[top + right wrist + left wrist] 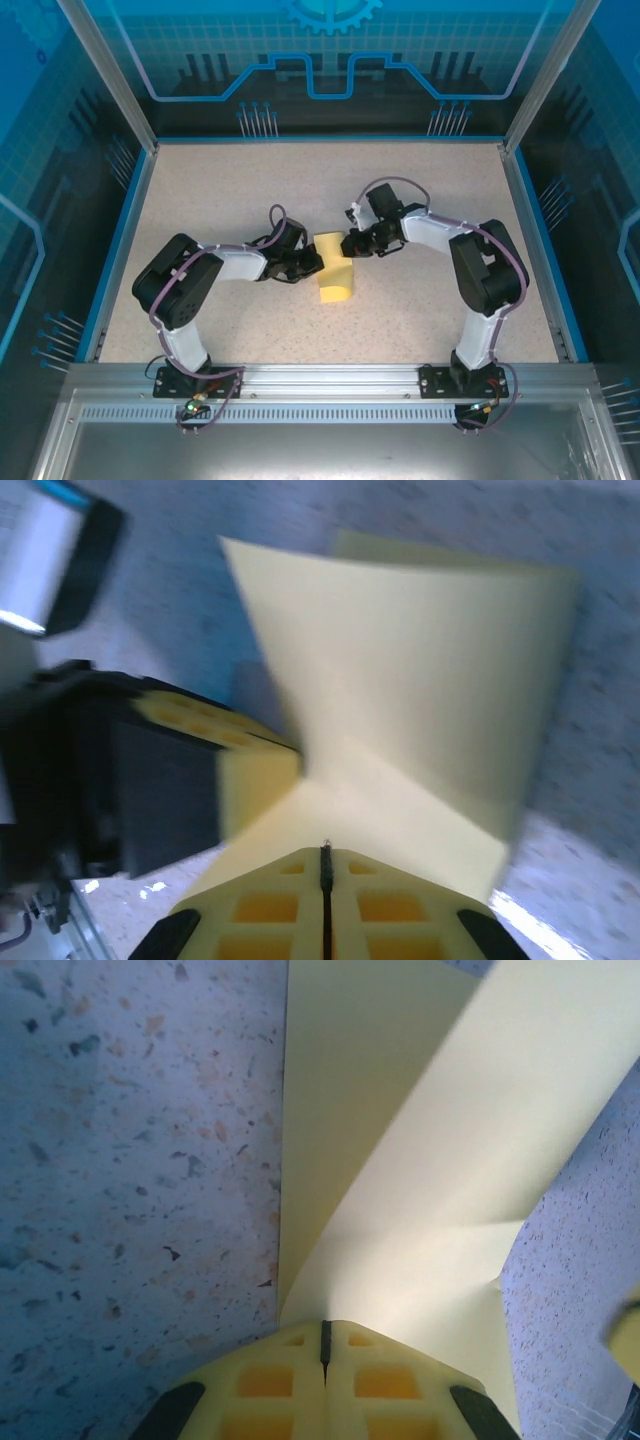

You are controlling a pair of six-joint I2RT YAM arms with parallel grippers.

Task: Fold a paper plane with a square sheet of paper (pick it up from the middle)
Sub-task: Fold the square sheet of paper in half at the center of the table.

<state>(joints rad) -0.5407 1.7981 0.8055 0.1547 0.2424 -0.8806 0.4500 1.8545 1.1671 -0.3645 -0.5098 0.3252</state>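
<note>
Yellow square sheet of paper (335, 272) is pinched at its middle from both sides: left gripper (324, 1332) jaws are fully closed on one edge, right gripper (325, 848) jaws are likewise closed on the opposite edge, and the two sets of fingertips are about the folded paper's width apart, probably to hold the centre crease while the halves come together. Sheet sits mid-table between the arms over the speckled tabletop (430, 320), part-folded, with flaps fanning out from each pinch and the lower end bowed in the top view. No dart shape yet, and I can't tell whether it hangs clear of the surface.
</note>
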